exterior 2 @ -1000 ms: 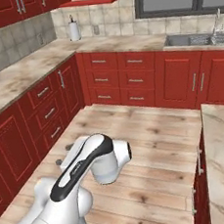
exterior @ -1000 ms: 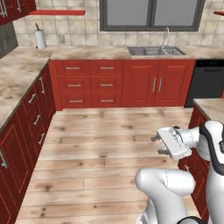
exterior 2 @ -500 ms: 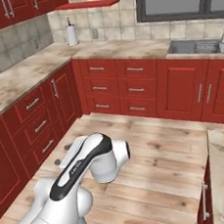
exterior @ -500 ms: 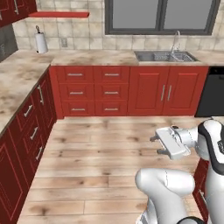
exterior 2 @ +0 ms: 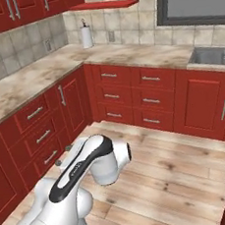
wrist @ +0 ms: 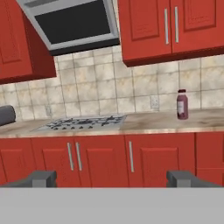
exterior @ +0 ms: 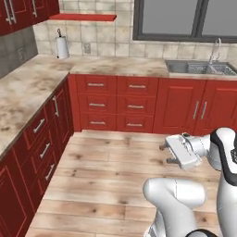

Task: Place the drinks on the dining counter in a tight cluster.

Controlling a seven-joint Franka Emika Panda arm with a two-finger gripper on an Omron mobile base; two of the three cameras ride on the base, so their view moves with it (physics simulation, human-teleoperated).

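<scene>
The hand (wrist: 111,178) is hanging spread wide and empty, facing the maroon bottle (wrist: 182,104) standing upright on the counter (wrist: 148,121), well right of the stove (wrist: 83,122). Closing in squarely and gripping mid-body looks wisest. Its label is showing no readable writing.

You have a paper towel roll (exterior: 61,47) upright at the back corner of the L-shaped marbled counter (exterior: 28,85), under a red shelf (exterior: 83,17). To its right a steel sink (exterior: 196,68) with faucet (exterior: 214,46) sits below a window (exterior: 185,18). Red drawers (exterior: 115,105) face a plank floor (exterior: 102,180). In the hand view, a stove (wrist: 83,123) lies under a hood (wrist: 72,26), beside red wall cabinets (wrist: 170,26).
</scene>
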